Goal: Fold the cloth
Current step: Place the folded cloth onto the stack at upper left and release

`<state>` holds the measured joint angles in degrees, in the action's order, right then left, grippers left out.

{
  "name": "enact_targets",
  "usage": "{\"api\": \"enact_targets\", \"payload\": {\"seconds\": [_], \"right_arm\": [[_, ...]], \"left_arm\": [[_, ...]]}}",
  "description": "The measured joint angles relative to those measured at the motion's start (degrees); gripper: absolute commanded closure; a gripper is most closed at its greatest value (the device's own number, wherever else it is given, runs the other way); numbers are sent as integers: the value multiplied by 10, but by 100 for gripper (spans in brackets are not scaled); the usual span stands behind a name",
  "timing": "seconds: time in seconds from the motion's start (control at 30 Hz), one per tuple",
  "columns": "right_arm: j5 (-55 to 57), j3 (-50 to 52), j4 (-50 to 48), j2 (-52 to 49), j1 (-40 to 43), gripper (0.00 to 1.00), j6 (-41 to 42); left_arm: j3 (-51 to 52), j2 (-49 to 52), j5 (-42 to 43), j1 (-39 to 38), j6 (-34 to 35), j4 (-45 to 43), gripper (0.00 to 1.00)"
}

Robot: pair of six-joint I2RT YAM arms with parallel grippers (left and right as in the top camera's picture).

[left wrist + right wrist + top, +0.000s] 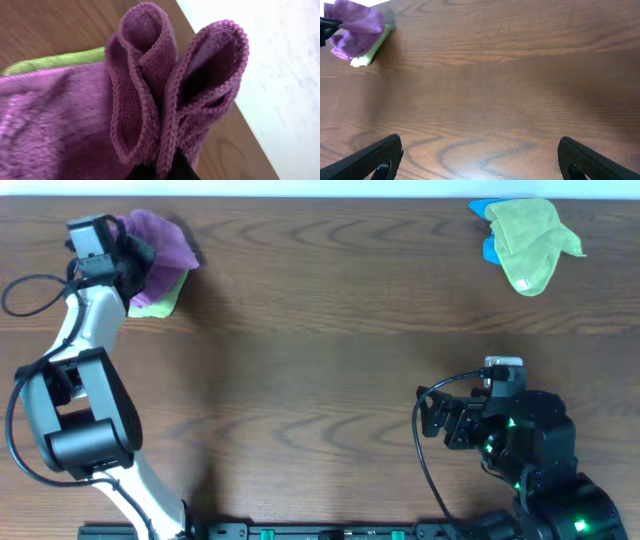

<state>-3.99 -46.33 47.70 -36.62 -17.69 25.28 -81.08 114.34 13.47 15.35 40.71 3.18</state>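
Cloth count: 4 total.
- 1x purple cloth (160,235), far-left corner of tabletop (320,330).
- 2x yellow-green: yellow-green cloth A (160,302) partly under the purple one at the same corner, yellow-green cloth B (530,240) at far-right corner.
- 1x blue cloth (482,210), mostly covered by B, only edges showing.

HW: 2 arms, 2 grippers: left gripper (138,256), right gripper (432,420). 1 tabletop.

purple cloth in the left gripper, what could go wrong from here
1. The left gripper is shut on a bunch of folded edges of the purple cloth, not one corner, so it may lift crumpled.
2. It lies on a yellow-green cloth, which might drag along.
3. Both sit close to the far edge of the table, so a pull that way could drop them.
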Motion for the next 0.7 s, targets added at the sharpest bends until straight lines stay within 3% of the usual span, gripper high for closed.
{"api": "enact_targets", "payload": {"seconds": [0.5, 0.63, 0.7], "right_arm": [[0, 0, 0, 0, 0, 1, 0], [0, 0, 0, 0, 0, 1, 0], [0, 0, 0, 0, 0, 1, 0]], "left_arm": [[0, 0, -21, 19, -67, 81, 94], [0, 0, -35, 19, -78, 95, 78], [0, 0, -42, 19, -80, 98, 76]]}}
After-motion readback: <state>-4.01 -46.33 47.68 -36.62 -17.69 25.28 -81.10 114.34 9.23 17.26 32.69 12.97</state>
